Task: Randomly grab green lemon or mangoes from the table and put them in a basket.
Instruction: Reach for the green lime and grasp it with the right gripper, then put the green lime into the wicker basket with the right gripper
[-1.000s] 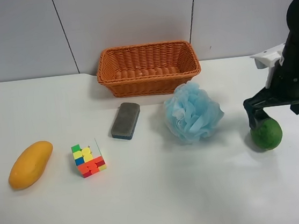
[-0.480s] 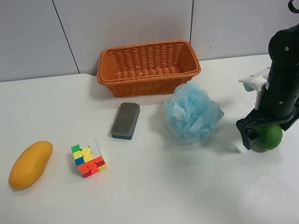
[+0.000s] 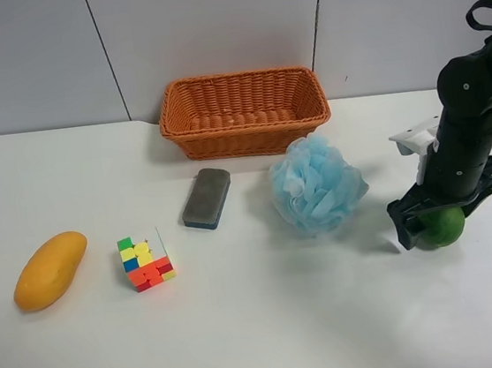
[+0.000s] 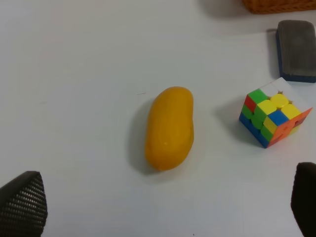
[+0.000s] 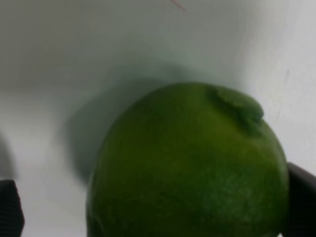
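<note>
Round, shiny dark-green lemon [image 3: 444, 227] sits on the white table [image 3: 245, 335].
The right gripper [image 5: 155, 202] has its jaws wide around it. The left gripper [image 4: 164, 200] has its jaws wide, well away from the yellow mango [image 4: 169, 127]. The basket [image 3: 245, 136] is well apart, with only wicker showing inside.

Inspection record, robot body only. The right arm [image 3: 474, 114] was finished in black throughout, with rounded, tubular links and a bulbous joint housing. A thin black cable [image 3: 479, 4] stood out from the upper link as a loop. A white angular bracket [image 3: 419, 138] was fixed at the wrist section and was the only light-coloured part seen. The right gripper [image 3: 433, 223] carried narrow black fingers [image 3: 402, 233]; in the right wrist view these appeared dark and plain, but blurred. The left gripper [image 4: 163, 202] had dark, rounded fingertips. One pad [image 4: 22, 203] showed a fine cross-hatched texture, while the other looked smooth.
</note>
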`<action>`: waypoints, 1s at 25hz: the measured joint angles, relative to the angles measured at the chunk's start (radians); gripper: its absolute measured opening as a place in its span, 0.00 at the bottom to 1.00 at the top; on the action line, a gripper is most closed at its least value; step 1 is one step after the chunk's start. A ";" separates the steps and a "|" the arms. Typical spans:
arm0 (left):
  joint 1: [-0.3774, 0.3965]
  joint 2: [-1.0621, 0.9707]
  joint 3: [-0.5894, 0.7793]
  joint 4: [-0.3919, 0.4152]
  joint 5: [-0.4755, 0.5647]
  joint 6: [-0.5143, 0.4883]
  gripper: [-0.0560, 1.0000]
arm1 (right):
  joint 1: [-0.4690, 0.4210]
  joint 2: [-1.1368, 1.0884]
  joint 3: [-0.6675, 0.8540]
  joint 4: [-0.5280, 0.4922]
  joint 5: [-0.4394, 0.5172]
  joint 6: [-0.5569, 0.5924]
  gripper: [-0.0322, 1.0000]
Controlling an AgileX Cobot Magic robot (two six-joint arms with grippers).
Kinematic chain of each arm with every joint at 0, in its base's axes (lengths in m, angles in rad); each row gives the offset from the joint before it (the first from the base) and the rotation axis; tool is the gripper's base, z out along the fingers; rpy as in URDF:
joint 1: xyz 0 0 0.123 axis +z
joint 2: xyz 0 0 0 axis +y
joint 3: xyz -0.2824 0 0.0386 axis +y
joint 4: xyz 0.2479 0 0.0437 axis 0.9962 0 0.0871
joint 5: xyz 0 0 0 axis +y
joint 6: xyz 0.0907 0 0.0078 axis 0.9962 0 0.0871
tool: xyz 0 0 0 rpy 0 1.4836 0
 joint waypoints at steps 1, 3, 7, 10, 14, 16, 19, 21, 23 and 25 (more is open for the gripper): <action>0.000 0.000 0.000 0.000 0.000 0.000 0.99 | 0.000 0.000 0.000 0.000 0.000 0.000 0.98; 0.000 0.000 0.000 0.000 0.000 0.000 0.99 | 0.000 0.003 0.000 0.000 0.001 0.000 0.89; 0.000 0.000 0.000 0.000 0.000 0.000 0.99 | 0.000 0.005 0.000 -0.001 0.006 0.000 0.66; 0.000 0.000 0.000 0.000 0.000 0.000 0.99 | 0.000 0.005 0.000 -0.013 0.007 0.000 0.66; 0.000 0.000 0.000 0.000 0.000 0.000 0.99 | 0.000 0.005 0.000 -0.020 0.008 0.000 0.66; 0.000 0.000 0.000 0.000 0.000 0.000 0.99 | 0.000 0.005 0.000 -0.020 0.008 0.000 0.66; 0.000 0.000 0.000 0.000 0.000 0.000 0.99 | 0.000 -0.021 0.001 -0.020 0.019 0.010 0.66; 0.000 0.000 0.000 0.000 0.000 0.000 0.99 | 0.000 -0.067 0.001 -0.020 0.043 0.010 0.66; 0.000 0.000 0.000 0.000 0.000 0.000 0.99 | 0.000 -0.120 0.002 -0.020 0.070 0.010 0.66; 0.000 0.000 0.000 0.000 0.000 0.000 0.99 | 0.000 -0.178 0.002 -0.020 0.107 0.010 0.66</action>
